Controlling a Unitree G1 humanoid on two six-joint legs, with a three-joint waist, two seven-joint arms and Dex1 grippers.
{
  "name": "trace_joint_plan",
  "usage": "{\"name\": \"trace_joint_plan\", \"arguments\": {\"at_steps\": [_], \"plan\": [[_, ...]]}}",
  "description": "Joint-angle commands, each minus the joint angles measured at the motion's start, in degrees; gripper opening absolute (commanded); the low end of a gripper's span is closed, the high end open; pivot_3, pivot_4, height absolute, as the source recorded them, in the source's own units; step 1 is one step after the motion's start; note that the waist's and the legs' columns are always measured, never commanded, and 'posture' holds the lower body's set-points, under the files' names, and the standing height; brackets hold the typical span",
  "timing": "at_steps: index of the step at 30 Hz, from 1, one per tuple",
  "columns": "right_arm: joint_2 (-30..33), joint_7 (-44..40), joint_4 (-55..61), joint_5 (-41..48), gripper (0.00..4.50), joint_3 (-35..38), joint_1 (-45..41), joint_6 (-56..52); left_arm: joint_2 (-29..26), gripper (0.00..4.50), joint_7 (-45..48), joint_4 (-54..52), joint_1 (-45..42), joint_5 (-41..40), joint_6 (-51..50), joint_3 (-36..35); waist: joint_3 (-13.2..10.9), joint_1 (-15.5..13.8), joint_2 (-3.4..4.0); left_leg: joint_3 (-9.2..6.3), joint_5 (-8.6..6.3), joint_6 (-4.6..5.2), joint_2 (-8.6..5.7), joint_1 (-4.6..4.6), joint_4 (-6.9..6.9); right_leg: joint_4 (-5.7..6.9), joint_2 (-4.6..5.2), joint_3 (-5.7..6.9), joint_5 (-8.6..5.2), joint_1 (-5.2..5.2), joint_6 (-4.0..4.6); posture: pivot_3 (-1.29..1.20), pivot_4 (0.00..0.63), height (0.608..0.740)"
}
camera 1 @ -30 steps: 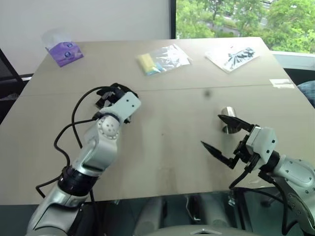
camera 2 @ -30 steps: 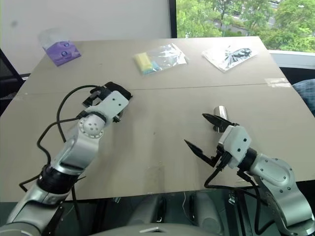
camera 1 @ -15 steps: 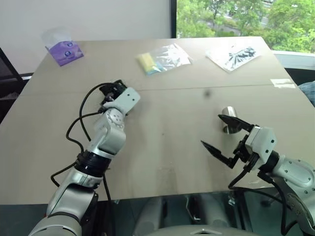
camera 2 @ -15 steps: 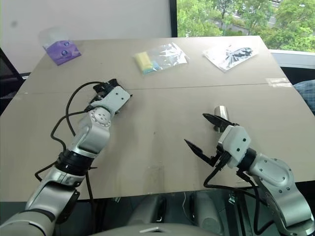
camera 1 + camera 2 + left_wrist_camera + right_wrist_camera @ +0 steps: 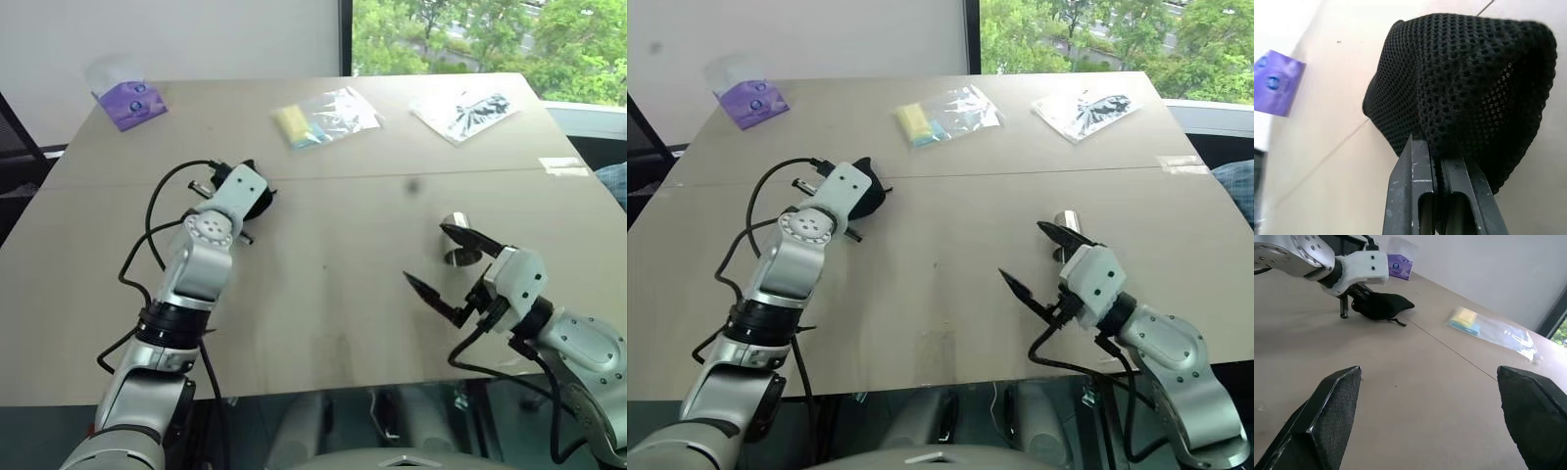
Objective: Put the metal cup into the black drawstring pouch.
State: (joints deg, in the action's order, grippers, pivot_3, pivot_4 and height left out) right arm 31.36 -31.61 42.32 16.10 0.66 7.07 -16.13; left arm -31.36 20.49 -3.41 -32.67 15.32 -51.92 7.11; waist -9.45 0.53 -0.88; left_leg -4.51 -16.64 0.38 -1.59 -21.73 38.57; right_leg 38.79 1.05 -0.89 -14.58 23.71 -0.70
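Observation:
The black drawstring pouch [image 5: 1464,78] lies on the table's left half, a lumpy mesh bag. My left gripper [image 5: 1437,166] is shut on the near edge of its fabric. In the right eye view the pouch [image 5: 873,192] pokes out past the white wrist. The metal cup [image 5: 454,221] lies on its side on the right side, partly hidden behind one black finger. My right gripper [image 5: 424,253] hovers open just in front of the cup, with nothing between its fingers. In the right wrist view the pouch [image 5: 1383,306] sits far off across the table.
At the back of the wooden table [image 5: 333,284] lie a purple packet [image 5: 127,103], a clear bag with yellow contents [image 5: 318,119] and a clear bag with dark items [image 5: 462,113]. A strip of tape [image 5: 561,166] is near the right edge.
My left gripper's fingers have closed onto the pouch's fabric and its wrist has rolled. The right arm has stayed about where it was.

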Motion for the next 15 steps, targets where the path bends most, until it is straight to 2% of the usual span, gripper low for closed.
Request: {"name": "trace_joint_plan", "arguments": {"at_steps": [1, 4, 9, 15], "plan": [[1.4, 1.3, 2.1, -1.8, 4.50, 1.4, -0.3, -1.9, -0.3, 0.05, 3.8, -5.1, 0.4, -4.4, -2.9, -4.2, 0.0, 0.0, 0.00, 0.00, 0.00, 0.00, 0.00, 0.01, 0.00, 0.01, 0.00, 0.00, 0.00, 0.00, 0.00, 0.00, 0.150, 0.740], [4.6, 2.2, 3.8, -5.8, 4.50, 1.9, -0.4, -5.0, -0.5, 0.05, 7.3, -6.4, 0.6, -8.9, -7.2, -7.1, 0.0, 0.1, 0.00, 0.01, 0.00, 0.00, 0.00, 0.01, 0.01, 0.02, 0.00, 0.00, 0.00, 0.00, 0.00, 0.00, 0.150, 0.740], [8.7, 0.6, 4.8, -6.0, 4.50, 4.1, -0.4, -8.9, 1.0, 0.05, 14.8, -7.7, -0.9, -20.9, -18.2, -13.4, 0.0, 0.1, 0.00, -0.01, 0.00, 0.00, -0.01, 0.00, 0.08, 0.05, -0.01, 0.04, 0.00, -0.01, 0.00, 0.00, 0.150, 0.740], [10.6, 1.9, 1.0, -13.2, 4.50, 2.7, 0.3, -5.6, 3.2, 0.05, 16.5, -6.3, -4.9, -30.4, -28.6, -19.6, 0.0, 0.1, -0.02, -0.08, 0.00, 0.00, -0.03, -0.04, 0.20, 0.07, -0.01, 0.11, 0.00, -0.03, -0.01, 0.00, 0.150, 0.740]]}}
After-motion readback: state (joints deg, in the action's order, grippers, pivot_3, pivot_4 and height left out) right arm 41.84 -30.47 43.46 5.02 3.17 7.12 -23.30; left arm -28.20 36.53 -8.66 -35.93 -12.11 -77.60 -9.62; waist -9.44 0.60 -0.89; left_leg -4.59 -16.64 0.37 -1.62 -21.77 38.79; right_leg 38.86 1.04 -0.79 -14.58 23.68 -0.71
